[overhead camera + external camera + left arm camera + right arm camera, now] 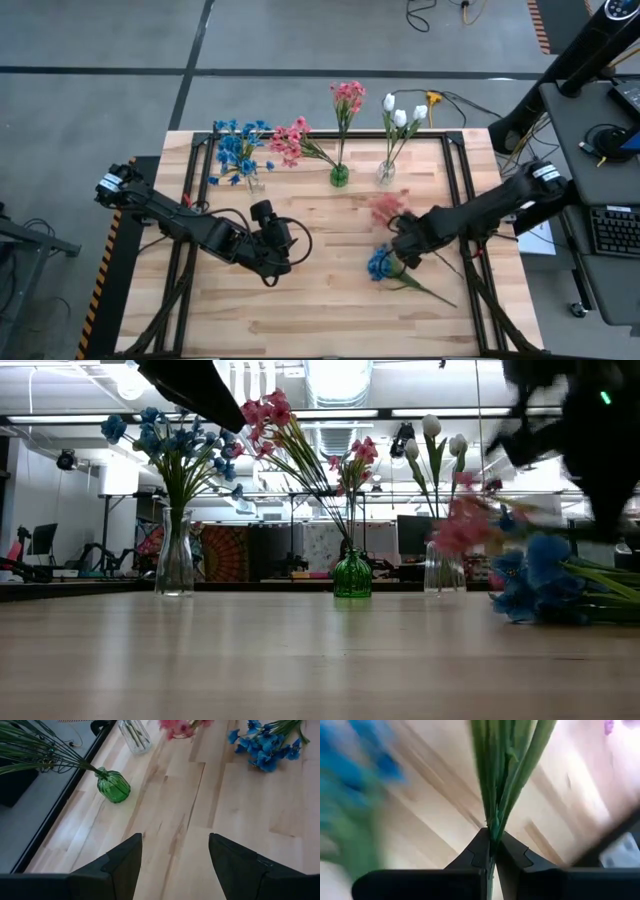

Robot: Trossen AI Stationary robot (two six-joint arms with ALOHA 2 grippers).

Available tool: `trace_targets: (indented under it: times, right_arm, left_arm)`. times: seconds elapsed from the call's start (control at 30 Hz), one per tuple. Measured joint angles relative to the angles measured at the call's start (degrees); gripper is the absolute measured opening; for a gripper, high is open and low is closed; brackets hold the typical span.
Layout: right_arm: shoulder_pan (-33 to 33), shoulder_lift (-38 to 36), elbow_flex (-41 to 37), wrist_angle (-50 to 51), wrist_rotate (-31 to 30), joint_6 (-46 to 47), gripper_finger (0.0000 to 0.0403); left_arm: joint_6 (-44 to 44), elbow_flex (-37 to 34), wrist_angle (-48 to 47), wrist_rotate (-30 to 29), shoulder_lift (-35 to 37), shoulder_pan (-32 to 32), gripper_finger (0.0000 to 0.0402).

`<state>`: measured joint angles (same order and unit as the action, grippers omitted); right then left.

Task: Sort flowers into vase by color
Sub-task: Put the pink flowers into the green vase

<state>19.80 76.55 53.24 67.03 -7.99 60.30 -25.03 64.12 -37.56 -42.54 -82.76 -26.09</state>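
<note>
My right gripper [405,246] is shut on a pink flower sprig [388,208], whose blurred blossoms [460,525] show above the table in the low view. A blue sprig [382,263] lies flat on the wood just near of it, its stem [430,290] trailing toward the near right. At the far edge stand a clear vase of blue flowers [255,182], a green vase of pink flowers [339,176] and a clear vase of white tulips [385,172]. My left gripper [275,240] hovers open at mid-table, touching nothing. My right gripper pinches the pink sprig's green stem and leaves [492,832] between its two fingers [475,852]. The stem runs out sideways from the fingertips, roughly across them. The blossom end [460,525] is lifted off the table.
Bare wood [330,300] lies at the table's centre and near side. A black frame rail [455,180] borders the tabletop. Cables, a desk and a keyboard [610,230] sit off the right edge.
</note>
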Motion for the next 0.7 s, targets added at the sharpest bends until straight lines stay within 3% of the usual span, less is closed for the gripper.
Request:
trace_targets:
  times: [0.17,0.37,0.47,0.7]
  right_arm:
    - [-0.36,-5.86,4.47,-2.61,-11.82,-3.22,0.0013]
    - [-0.99,-13.41,4.67,-19.91,-26.78,-15.29,0.0013]
    - [-2.26,-16.13,2.63,-33.61,-29.87,-25.76,0.0013]
    - [-6.89,-16.51,-2.13,-64.45,-29.45,-49.49,0.0013]
  left_arm:
    - [-0.07,0.0,-0.2,0.19,0.02,-0.13,0.0213]
    - [-0.09,0.0,-0.36,0.23,0.02,-0.13,0.0213]
    - [-0.09,0.0,-0.35,0.26,0.02,-0.13,0.0213]
    - [-0.11,0.0,-0.29,0.3,0.02,-0.13,0.0213]
